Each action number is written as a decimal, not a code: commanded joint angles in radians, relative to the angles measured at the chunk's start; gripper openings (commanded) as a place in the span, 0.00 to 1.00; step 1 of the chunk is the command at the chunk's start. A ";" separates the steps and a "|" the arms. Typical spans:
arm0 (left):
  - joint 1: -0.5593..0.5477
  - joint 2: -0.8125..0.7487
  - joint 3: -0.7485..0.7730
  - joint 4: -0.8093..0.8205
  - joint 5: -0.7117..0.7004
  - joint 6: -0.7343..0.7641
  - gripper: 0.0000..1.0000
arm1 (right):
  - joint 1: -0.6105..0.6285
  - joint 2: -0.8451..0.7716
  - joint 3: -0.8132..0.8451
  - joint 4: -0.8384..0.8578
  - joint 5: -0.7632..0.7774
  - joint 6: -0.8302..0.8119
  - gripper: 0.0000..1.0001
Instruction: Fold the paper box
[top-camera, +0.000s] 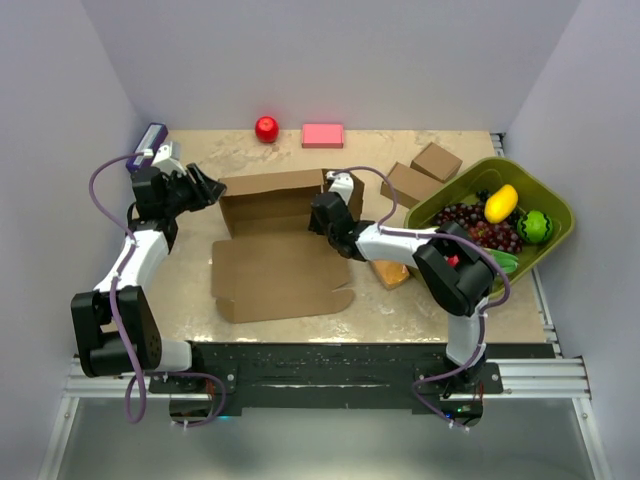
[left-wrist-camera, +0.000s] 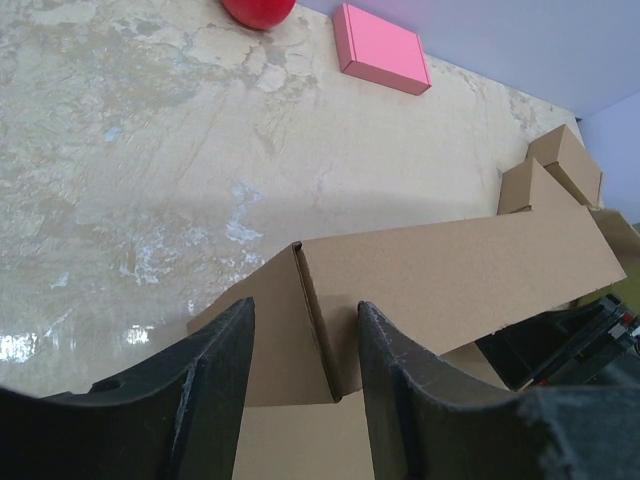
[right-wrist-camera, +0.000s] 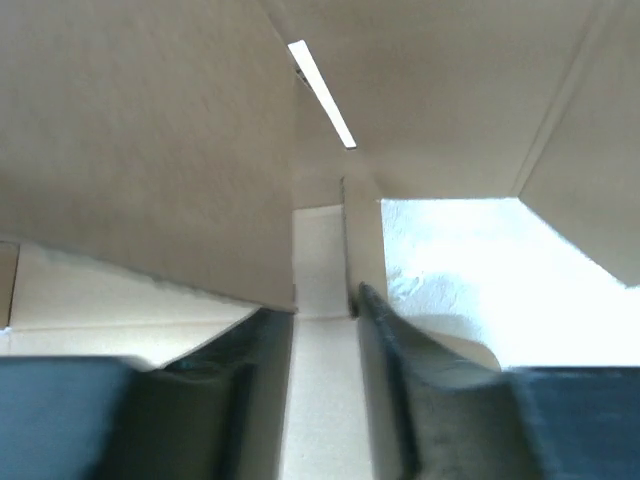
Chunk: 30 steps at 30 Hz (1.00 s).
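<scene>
Top external view: the paper box (top-camera: 280, 272) lies in the middle of the table (top-camera: 185, 290), its back wall raised. The left gripper (top-camera: 220, 187) stands half-wide astride that wall's left corner. The right gripper (top-camera: 319, 214) sits narrow at the right end; I can't tell whether it pinches cardboard.

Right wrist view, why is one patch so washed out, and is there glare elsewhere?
Right wrist view: beige marbled tabletop beyond the brown cardboard paper box is blown out near white; left wrist view: glare patches on the glossy tabletop, lower left; top view: evenly lit, soft shadows.
</scene>
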 joint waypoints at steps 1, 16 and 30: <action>0.005 0.004 0.028 0.013 0.015 0.007 0.50 | 0.009 -0.060 0.020 -0.059 0.091 0.004 0.49; 0.003 -0.003 0.023 0.013 0.018 0.007 0.50 | -0.052 -0.119 0.057 -0.117 0.012 -0.054 0.21; 0.003 0.000 0.025 0.013 0.017 0.007 0.50 | -0.097 0.005 0.132 -0.177 0.007 -0.062 0.10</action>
